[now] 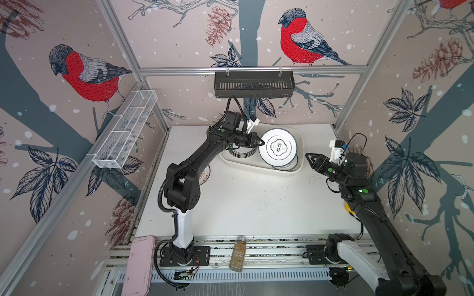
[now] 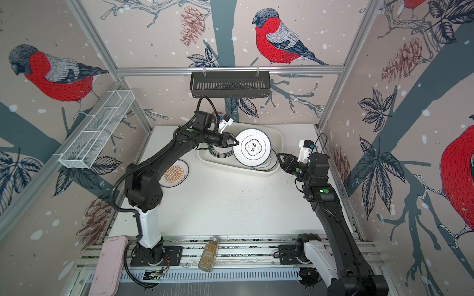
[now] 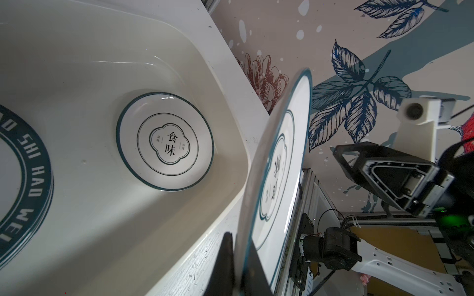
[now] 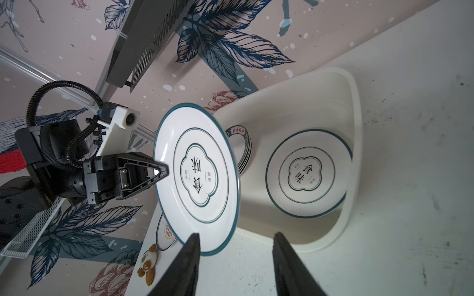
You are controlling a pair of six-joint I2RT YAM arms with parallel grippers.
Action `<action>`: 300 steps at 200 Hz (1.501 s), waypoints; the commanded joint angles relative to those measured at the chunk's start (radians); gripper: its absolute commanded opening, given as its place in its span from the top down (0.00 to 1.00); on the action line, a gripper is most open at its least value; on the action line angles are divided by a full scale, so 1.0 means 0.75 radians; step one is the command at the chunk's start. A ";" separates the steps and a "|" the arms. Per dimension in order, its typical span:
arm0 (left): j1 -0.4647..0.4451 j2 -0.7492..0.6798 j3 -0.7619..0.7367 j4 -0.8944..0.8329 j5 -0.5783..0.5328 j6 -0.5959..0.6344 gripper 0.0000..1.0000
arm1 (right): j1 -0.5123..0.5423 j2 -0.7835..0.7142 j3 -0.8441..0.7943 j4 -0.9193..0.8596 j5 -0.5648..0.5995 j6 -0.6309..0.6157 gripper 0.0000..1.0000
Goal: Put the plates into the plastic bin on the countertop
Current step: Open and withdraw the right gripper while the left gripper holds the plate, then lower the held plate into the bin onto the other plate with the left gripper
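Left gripper (image 1: pixel 262 143): we see it clamped on a plate (image 1: pixel 278 147), gripped by the rim, tilted above the bin (image 1: pixel 256 167).
Right gripper (image 1: pixel 308 156): we see jaws partly apart, empty, just beside the bin.

The plastic bin (image 1: pixel 266 171) sits at the countertop's (image 1: pixel 243 202) back. In it: plate stack (image 1: pixel 241 153) left, flat plate (image 4: pixel 307 176) right, tilted plate (image 1: pixel 278 147) above in the left gripper (image 1: pixel 261 142). Sunburst plate (image 2: pixel 174 174) lies outside, left.

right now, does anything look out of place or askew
The spice jar lies on its side across the front rails, off the countertop. One flower-emblem plate hangs tilted over the plastic bin, pinched at its rim by the left gripper's jaws.
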 commanded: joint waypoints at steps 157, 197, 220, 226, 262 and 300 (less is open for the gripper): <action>-0.052 0.625 0.560 0.074 -0.202 0.012 1.00 | -0.017 -0.108 -0.128 -0.149 0.075 -0.013 0.52; -0.065 0.652 0.570 0.073 -0.217 0.015 1.00 | -0.026 -0.090 -0.151 -0.126 0.063 -0.015 0.52; -0.076 0.670 0.583 0.069 -0.224 0.015 1.00 | -0.032 -0.081 -0.155 -0.113 0.059 -0.012 0.52; -0.078 0.674 0.588 0.070 -0.224 0.013 1.00 | -0.033 -0.079 -0.158 -0.110 0.055 -0.013 0.52; -0.092 0.697 0.604 0.068 -0.233 0.014 1.00 | -0.039 -0.073 -0.167 -0.102 0.048 -0.013 0.52; -0.091 0.709 0.610 0.066 -0.241 0.018 0.98 | -0.049 -0.061 -0.171 -0.095 0.039 -0.016 0.51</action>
